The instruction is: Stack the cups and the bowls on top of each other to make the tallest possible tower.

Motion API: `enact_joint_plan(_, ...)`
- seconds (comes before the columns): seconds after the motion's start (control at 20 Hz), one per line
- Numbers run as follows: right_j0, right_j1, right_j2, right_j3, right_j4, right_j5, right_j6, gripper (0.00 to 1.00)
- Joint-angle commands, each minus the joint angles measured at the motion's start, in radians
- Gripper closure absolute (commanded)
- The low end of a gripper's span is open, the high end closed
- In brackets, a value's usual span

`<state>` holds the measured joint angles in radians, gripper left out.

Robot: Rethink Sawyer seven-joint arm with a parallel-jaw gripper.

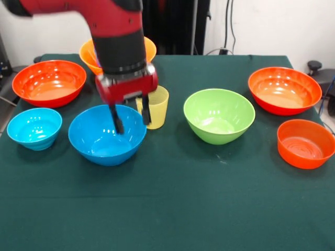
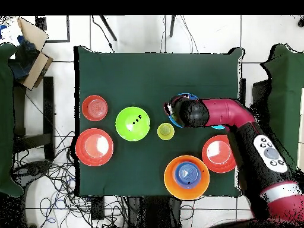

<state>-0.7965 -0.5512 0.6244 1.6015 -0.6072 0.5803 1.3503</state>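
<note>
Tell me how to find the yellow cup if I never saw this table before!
Start at the green cloth table and find the big lime green bowl near its middle. Between it and the large blue bowl under the robot's open end effector stands the yellow cup. It is the only see-through pale yellow thing, taller and narrower than the bowls.

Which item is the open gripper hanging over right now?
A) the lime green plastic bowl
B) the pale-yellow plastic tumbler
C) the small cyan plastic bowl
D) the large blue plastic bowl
D: in the front view the gripper has its two dark fingers spread, pointing down at the far rim of the large blue plastic bowl, with the pale-yellow plastic tumbler just beside and behind it.
</note>
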Motion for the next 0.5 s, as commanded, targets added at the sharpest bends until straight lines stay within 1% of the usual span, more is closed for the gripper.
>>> enact_joint_plan(0.05, -0.028, -0.138, -0.036, 0.217, 0.000, -0.024, 0.064, 0.00)
enact_joint_plan(0.3, -0.067, -0.148, -0.044, 0.290, -0.028, -0.099, 0.074, 0.00)
enact_joint_plan(0.5, -0.066, -0.109, -0.073, 0.307, -0.069, -0.186, 0.107, 0.00)
